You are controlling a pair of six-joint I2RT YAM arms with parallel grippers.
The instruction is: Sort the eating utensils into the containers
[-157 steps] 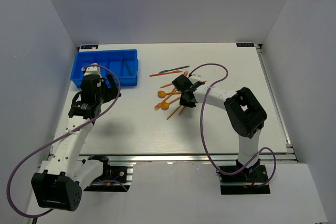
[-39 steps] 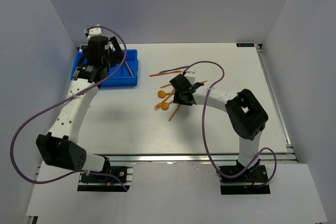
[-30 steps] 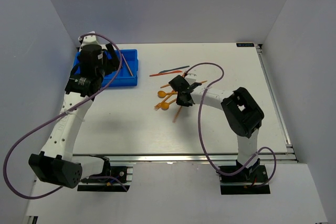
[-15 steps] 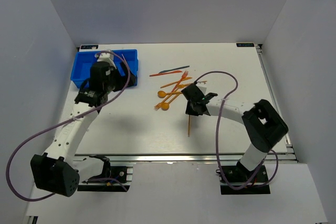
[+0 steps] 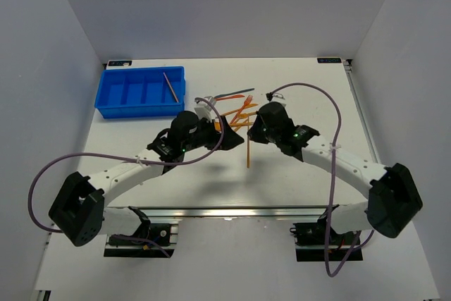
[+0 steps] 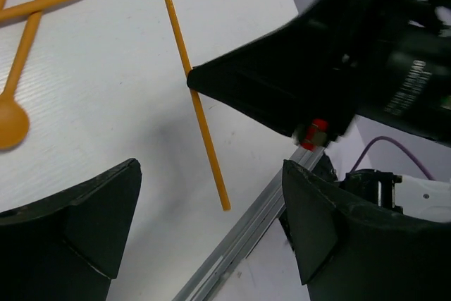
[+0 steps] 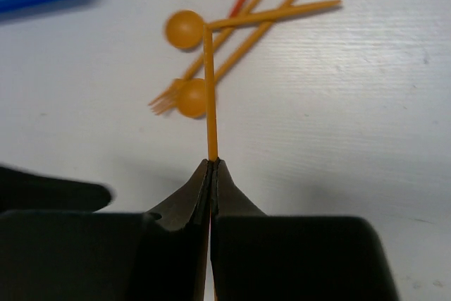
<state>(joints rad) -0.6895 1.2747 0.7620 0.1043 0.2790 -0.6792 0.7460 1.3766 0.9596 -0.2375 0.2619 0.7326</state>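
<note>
Left gripper (image 6: 209,166) moved from tray (image 5: 141,113) to tabletop (image 5: 317,89) centre; stands wide open, empty. Right gripper (image 7: 211,163) clamped on orange stick (image 7: 208,89), toward near edge from pile (image 5: 236,114). One brown stick (image 5: 170,87) in tray at far-left corner; pile unsorted, most work left.

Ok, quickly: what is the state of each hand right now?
Left hand: open, holding nothing.
Right hand: closed on the orange stick.

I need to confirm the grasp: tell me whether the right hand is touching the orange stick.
Touching. The right wrist view shows the right hand shut on the orange stick, jaws pinching it with no gap.
</note>
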